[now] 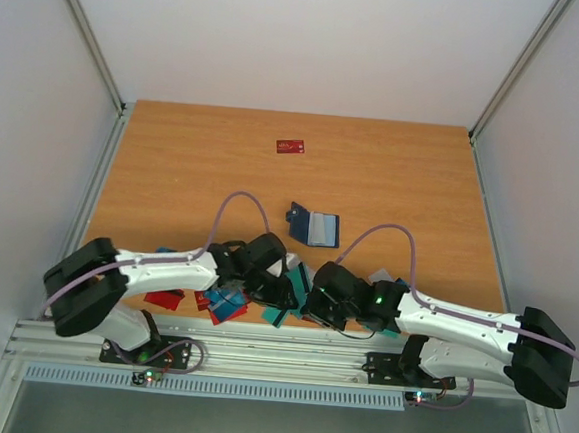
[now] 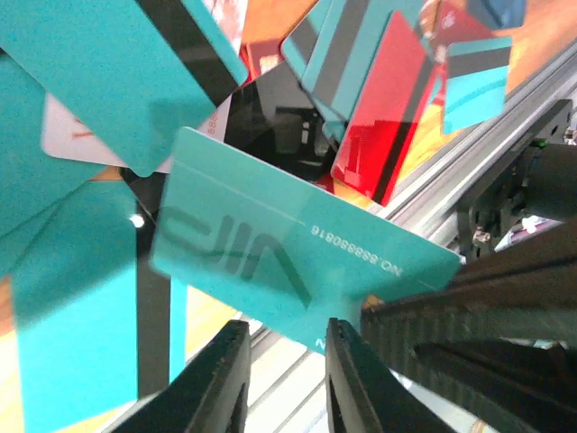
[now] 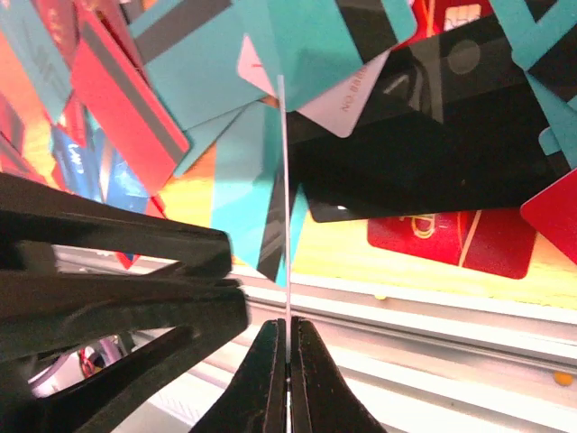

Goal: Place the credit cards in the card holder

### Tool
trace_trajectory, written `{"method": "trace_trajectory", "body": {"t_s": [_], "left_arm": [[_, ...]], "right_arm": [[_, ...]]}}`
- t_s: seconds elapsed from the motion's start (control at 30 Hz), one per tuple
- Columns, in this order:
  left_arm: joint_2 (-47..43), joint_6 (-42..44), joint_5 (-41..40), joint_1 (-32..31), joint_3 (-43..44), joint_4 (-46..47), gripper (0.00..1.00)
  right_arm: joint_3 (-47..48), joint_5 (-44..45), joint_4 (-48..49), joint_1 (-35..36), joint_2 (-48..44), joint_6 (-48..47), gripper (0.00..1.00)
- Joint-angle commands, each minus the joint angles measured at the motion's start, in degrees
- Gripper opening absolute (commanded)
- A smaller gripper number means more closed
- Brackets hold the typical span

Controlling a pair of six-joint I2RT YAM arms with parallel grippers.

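The right gripper (image 3: 288, 329) is clamped tight on a thin teal rectangular plastic card (image 2: 270, 244) lettered VIP, which is seen edge-on between its black fingers in the right wrist view. The left gripper (image 2: 287, 329) is set narrowly apart just beside the card's lower edge, and nothing is seen held between its fingers. Both grippers are placed over a loose heap of teal, red, blue, white and black plastic cards (image 1: 228, 300) that is spread along the near edge of the wooden bench (image 1: 193, 169), next to the ribbed aluminium rail (image 1: 258, 360). The dark navy-blue folding card holder (image 1: 315, 226) is laid open near the middle of the bench, well apart from the heap. A single red plastic card (image 1: 291, 146) is left near the far edge.
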Motion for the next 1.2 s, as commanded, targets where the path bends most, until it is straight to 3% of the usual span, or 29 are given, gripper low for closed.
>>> {"method": "trace_trajectory", "body": {"t_s": [0.0, 0.27, 0.4, 0.57, 0.77, 0.9, 1.07, 1.17], "left_arm": [[-8.22, 0.54, -6.57, -0.11, 4.07, -8.77, 0.27], [-23.54, -1.56, -18.4, 3.48, 9.19, -21.85, 0.4], [-28.77, -7.13, -20.54, 6.08, 10.33, -21.22, 0.46], [-28.79, -12.87, -21.52, 6.36, 15.04, -16.29, 0.5], [-27.89, -22.65, -23.12, 6.69, 18.23, -1.49, 0.52], [-26.12, -23.67, -22.27, 8.25, 18.57, 9.43, 0.6], [-23.64, -24.08, -18.39, 13.02, 16.36, 24.76, 0.61], [-20.94, -25.79, -15.07, 15.74, 16.51, 31.79, 0.6]], "right_arm": [[3.97, 1.38, -6.37, -0.69, -2.72, -3.84, 0.01], [9.93, -1.69, -11.66, -10.02, -8.49, -9.48, 0.01], [14.01, -7.6, -11.24, -17.81, -9.3, -13.19, 0.01], [21.28, -14.13, -7.8, -25.35, -7.66, -15.09, 0.01], [30.64, -18.57, -0.41, -30.71, -5.04, -11.14, 0.01], [34.69, -20.82, 4.86, -33.15, -2.62, -7.58, 0.01], [34.81, -22.62, 15.72, -34.09, -0.61, -0.3, 0.01], [36.65, -22.8, 16.9, -34.11, 0.05, 0.78, 0.01]]}}
